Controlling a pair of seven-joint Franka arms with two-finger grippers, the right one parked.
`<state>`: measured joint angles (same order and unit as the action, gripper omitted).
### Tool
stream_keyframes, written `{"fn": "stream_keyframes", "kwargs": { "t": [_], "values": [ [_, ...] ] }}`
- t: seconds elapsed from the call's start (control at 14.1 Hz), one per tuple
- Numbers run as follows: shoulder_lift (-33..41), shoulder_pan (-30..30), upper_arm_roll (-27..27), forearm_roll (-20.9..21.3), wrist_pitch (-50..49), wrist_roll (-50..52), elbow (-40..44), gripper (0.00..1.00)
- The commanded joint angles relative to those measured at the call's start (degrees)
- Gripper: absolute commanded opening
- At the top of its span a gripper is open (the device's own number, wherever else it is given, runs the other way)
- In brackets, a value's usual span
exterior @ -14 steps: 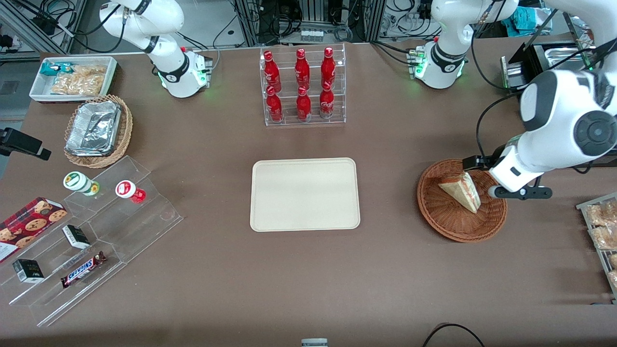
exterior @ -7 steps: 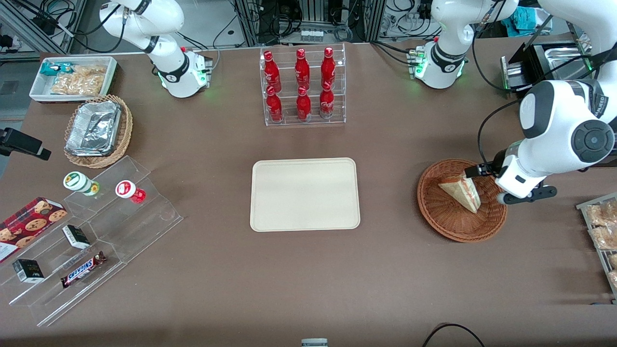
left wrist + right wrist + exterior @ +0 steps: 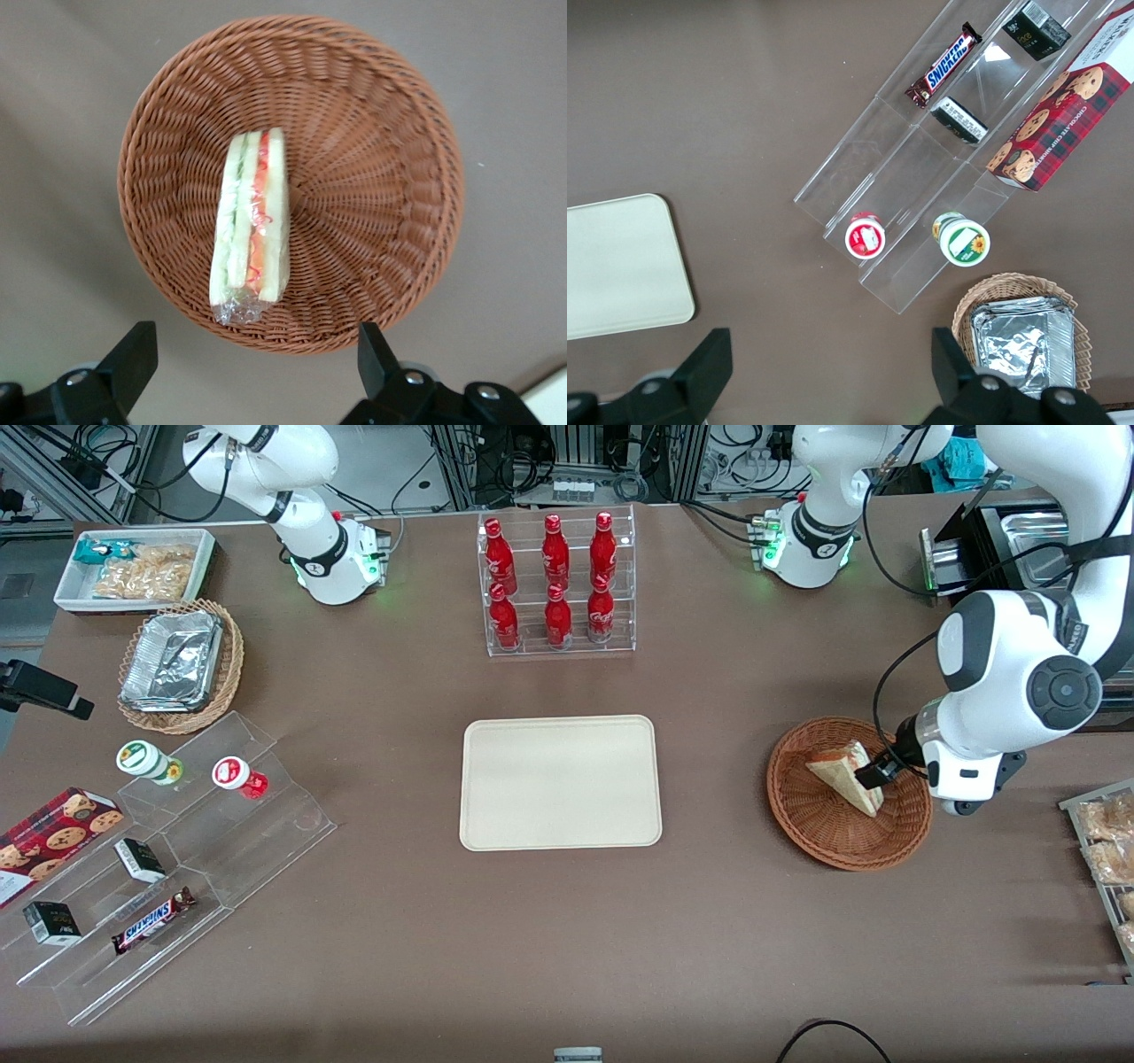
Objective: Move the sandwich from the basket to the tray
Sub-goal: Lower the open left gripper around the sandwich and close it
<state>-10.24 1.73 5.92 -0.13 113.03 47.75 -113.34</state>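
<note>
One wedge sandwich (image 3: pixel 251 221), plastic-wrapped, lies in one round woven basket (image 3: pixel 390 177). One flat beige tray (image 3: pixel 560 782), rounded corners. Gripper (image 3: pixel 252 359) hovers above the basket, fingers spread, holding nothing.

I note woven wicker basket (image 3: pixel 372 159), rough; sandwich (image 3: pixel 252 226) in glossy clear film; matt brown desk (image 3: pixel 709 921); smooth matt tray (image 3: pixel 560 781); above the basket, open matt black plastic pincer (image 3: pixel 257 367).

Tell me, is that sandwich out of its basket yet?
No. The sandwich lies in the basket; the open gripper hovers above.
</note>
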Motion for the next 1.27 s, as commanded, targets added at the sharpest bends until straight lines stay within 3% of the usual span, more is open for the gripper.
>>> {"fn": "stream_keyframes", "kwargs": {
  "t": [0.0, 0.28, 0.71, 0.78, 0.92, 0.99, 1.2],
  "values": [
    [1.1, -0.2, -0.1, 0.0, 4.4, 4.5, -4.4, 1.0],
    [0.5, -0.2, -0.1, 0.1, 18.0, 6.9, -12.9, 1.0],
    [-4.9, -0.1, -0.1, -0.1, 24.0, 9.7, -13.5, 1.0],
    [-5.5, -0.2, -0.1, -0.1, 24.4, 10.5, -13.5, 0.9],
    [-5.2, -0.2, -0.1, 0.3, 24.1, 11.2, -13.7, 0.2],
    [-5.1, -0.2, -0.1, 0.3, 23.8, 11.0, -13.7, 0.12],
    [-2.8, -0.2, -0.1, 0.3, 20.1, 10.9, -13.1, 0.08]
  ]
}}
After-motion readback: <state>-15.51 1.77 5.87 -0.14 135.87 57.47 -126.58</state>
